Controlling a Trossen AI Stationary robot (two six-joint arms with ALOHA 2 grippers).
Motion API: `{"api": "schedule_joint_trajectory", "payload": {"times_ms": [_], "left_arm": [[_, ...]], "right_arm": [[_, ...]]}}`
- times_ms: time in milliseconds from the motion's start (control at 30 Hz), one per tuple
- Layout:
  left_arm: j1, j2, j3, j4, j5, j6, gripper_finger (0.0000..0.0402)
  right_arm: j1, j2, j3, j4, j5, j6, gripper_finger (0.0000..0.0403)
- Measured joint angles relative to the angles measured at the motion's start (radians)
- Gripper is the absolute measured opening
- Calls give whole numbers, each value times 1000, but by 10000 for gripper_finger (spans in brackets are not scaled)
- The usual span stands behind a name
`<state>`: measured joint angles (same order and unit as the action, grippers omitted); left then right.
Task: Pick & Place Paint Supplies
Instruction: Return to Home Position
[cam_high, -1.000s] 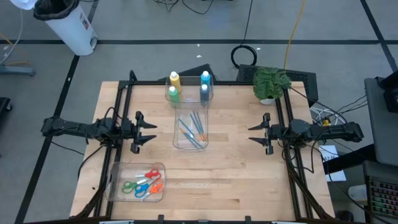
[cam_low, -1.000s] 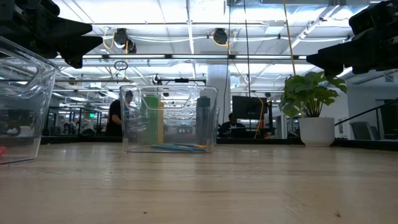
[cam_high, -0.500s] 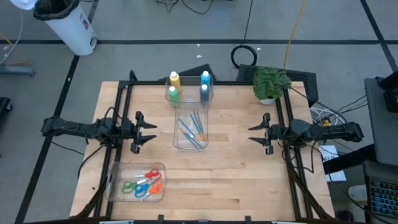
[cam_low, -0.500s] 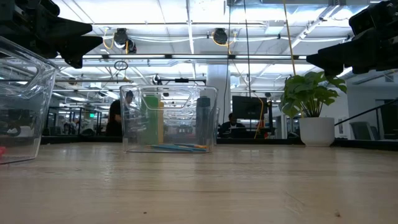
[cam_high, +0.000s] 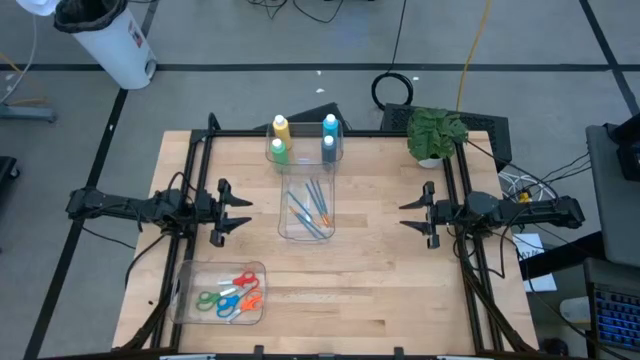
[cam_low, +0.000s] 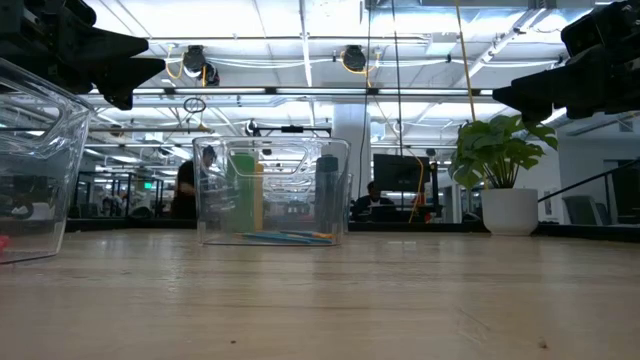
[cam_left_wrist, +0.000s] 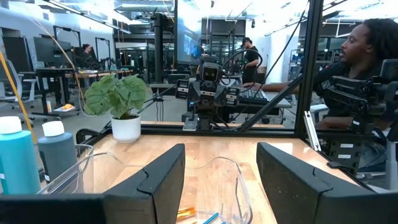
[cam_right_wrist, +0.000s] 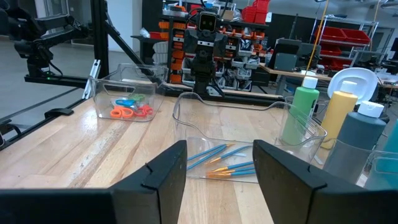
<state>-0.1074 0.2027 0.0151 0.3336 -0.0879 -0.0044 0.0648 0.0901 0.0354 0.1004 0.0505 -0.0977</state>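
Note:
Several blue- and orange-handled brushes (cam_high: 309, 207) lie flat in a clear bin (cam_high: 329, 222) at the table's middle. Behind it, at the far edge, a smaller clear bin (cam_high: 303, 160) holds the white-capped paint bottles upright: yellow (cam_high: 281, 127), green (cam_high: 279, 151), light blue (cam_high: 330, 126) and grey-blue (cam_high: 327, 147). My left gripper (cam_high: 240, 212) hovers open at the table's left side, pointing level toward the brush bin. My right gripper (cam_high: 410, 213) hovers open at the right side, facing it. Neither has anything between its fingers.
A clear bin (cam_high: 186, 300) with coloured scissors (cam_high: 232, 296) sits at the near left. A potted plant (cam_high: 435, 133) stands at the far right corner. A black frame (cam_high: 196, 170) borders the table. Bare wood (cam_high: 370, 280) lies at the near right. People show in the room behind.

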Motion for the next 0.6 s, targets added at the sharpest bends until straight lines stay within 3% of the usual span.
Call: {"api": "schedule_joint_trajectory", "payload": {"times_ms": [600], "left_arm": [[0,0,0,0,0,0,207]], "right_arm": [[0,0,0,0,0,0,178]]}}
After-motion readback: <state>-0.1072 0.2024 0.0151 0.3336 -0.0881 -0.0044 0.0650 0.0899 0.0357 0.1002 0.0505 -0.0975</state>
